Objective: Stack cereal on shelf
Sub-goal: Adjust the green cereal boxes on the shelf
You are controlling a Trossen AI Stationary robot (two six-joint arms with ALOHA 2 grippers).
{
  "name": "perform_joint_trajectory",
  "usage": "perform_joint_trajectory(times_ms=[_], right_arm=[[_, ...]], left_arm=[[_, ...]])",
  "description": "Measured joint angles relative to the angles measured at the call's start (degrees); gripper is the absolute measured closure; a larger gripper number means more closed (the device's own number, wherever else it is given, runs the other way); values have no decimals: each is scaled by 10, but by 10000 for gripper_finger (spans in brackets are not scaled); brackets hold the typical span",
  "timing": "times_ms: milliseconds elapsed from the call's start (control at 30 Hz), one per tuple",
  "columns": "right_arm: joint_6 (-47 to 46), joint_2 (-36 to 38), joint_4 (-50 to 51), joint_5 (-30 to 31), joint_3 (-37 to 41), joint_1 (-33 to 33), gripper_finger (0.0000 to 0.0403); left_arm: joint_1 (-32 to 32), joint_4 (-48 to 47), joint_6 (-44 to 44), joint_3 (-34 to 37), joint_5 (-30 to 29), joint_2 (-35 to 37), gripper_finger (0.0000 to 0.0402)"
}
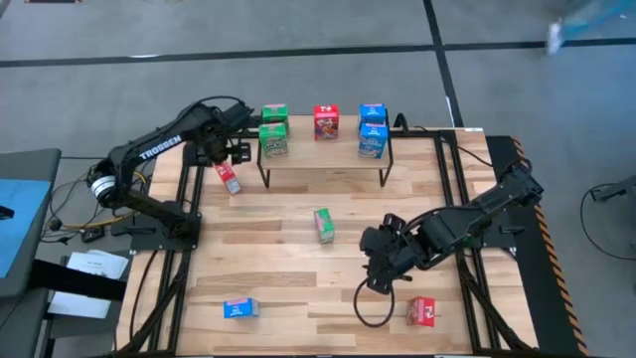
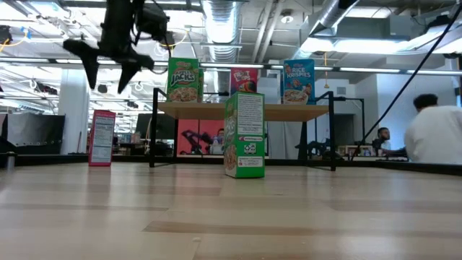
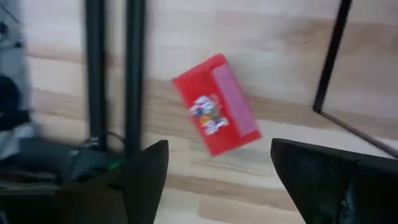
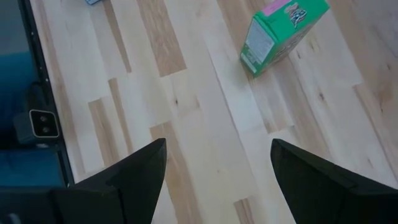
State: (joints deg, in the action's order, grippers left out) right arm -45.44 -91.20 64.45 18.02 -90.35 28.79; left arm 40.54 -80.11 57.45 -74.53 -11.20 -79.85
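Note:
The shelf [image 1: 323, 151] stands at the table's far middle and carries green [image 1: 274, 139], red [image 1: 326, 121] and blue [image 1: 373, 139] cereal boxes. Left of it a red cereal box [image 3: 214, 112] stands upright on the tabletop, also seen in the low view [image 2: 102, 137]. My left gripper [image 2: 107, 83] hangs open above this box with its fingers pointing down, clear of it. A green box [image 1: 323, 224] stands upright mid-table. My right gripper [image 1: 378, 276] hovers open to the right of and nearer than that green box [image 4: 280, 31], holding nothing.
A blue box [image 1: 240, 308] lies near the table's front left and a red box [image 1: 422, 311] near its front right. The shelf's thin black legs [image 3: 329, 62] stand close to the red box by the left gripper. A person [image 2: 437, 133] sits beyond the table.

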Motion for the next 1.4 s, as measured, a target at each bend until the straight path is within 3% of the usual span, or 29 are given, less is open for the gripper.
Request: perform_joint_trajectory(times_ms=[167, 400, 500, 600, 767, 900, 1100, 1233, 1400], right_arm=[[-2, 0, -2, 0, 0, 2, 90], [-2, 0, -2, 1, 0, 2, 90], [-1, 0, -2, 2, 0, 2, 90], [-1, 0, -2, 3, 0, 4, 90], [3, 0, -2, 3, 0, 5, 90], [9, 0, -2, 3, 0, 5, 90], [9, 0, -2, 3, 0, 3, 90], [9, 0, -8, 3, 0, 3, 90], [9, 0, -9, 3, 0, -1, 90]], left_arm=[[7, 57, 3, 29, 27, 0, 131], [7, 36, 11, 30, 4, 0, 131], [7, 36, -33, 30, 4, 0, 131], [11, 37, -118, 30, 3, 0, 131], [28, 22, -342, 30, 13, 0, 131], [24, -7, -523, 30, 53, 0, 131], [15, -12, -752, 30, 52, 0, 131], [9, -3, -830, 30, 46, 0, 131], [12, -1, -798, 30, 6, 0, 131]])
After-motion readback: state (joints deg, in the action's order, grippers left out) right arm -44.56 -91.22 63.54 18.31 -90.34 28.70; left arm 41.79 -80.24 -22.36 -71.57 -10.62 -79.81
